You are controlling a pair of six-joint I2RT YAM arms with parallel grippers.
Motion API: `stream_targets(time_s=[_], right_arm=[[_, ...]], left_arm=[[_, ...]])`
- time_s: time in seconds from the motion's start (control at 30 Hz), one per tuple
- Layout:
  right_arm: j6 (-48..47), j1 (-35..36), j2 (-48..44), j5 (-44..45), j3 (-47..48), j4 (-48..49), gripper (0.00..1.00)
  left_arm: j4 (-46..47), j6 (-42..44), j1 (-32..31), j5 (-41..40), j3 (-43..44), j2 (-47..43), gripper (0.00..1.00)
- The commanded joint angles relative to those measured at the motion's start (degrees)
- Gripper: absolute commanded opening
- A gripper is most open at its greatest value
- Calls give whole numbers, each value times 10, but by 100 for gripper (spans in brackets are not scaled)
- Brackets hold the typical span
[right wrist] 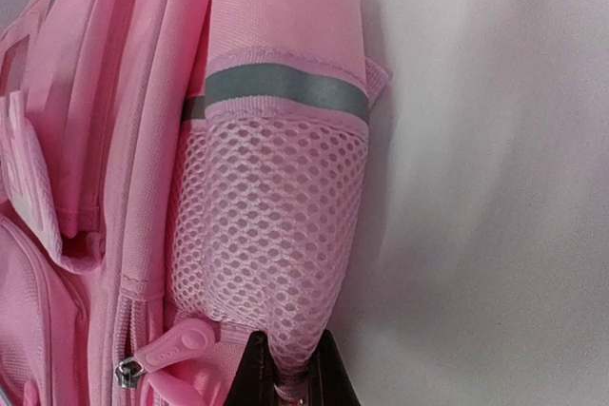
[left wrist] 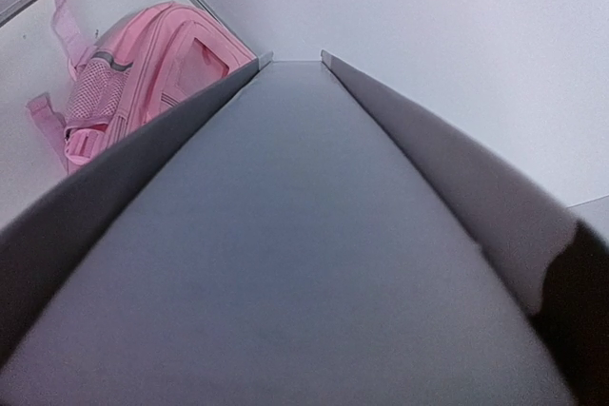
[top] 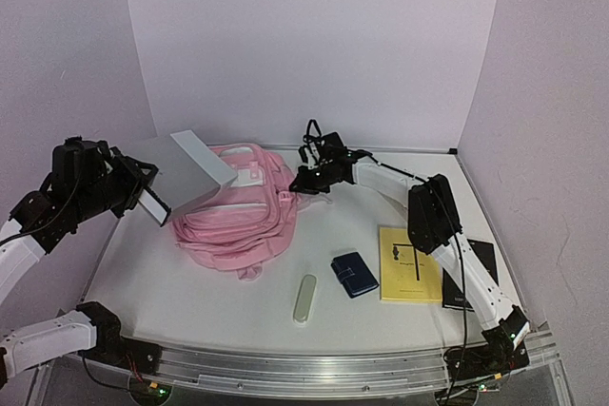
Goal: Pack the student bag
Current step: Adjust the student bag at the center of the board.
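White table (top: 319,235); student bag (top: 233,230) lay flat, long axis far-to-near, strap loop (top: 249,271) nearest; right gripper (right wrist: 290,375) pinched its mesh pocket (right wrist: 271,225); left gripper (top: 143,195) clasped grey box (top: 195,168).

Top view overlooks the whole table (top: 190,297); both close wrist views share the student bag (top: 238,221).

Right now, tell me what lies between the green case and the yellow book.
A small dark blue wallet lies there, between the green case and the yellow book; the top view shows it.
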Motion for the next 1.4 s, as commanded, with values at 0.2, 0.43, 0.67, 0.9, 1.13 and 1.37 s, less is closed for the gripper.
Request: stream_targets(time_s=[0.2, 0.43, 0.67, 0.9, 1.13, 1.37], right_arm=[[97, -71, -193, 10, -255, 94, 0], [120, -34, -273, -86, -388, 171, 16], [-3, -25, -275, -17, -322, 82, 75], [-55, -33, -172, 92, -172, 50, 87], [6, -33, -80, 63, -89, 50, 84], [25, -33, -38, 69, -58, 63, 54]], left_arm=[[30, 10, 2, -14, 6, 12, 12], [38, 12, 2, -12, 0, 14, 12], [33, 13, 2, -13, -1, 8, 12], [25, 9, 2, -19, -1, -1, 12], [22, 3, 2, -21, -6, -8, 12], [29, -5, 2, -7, -12, -7, 10]])
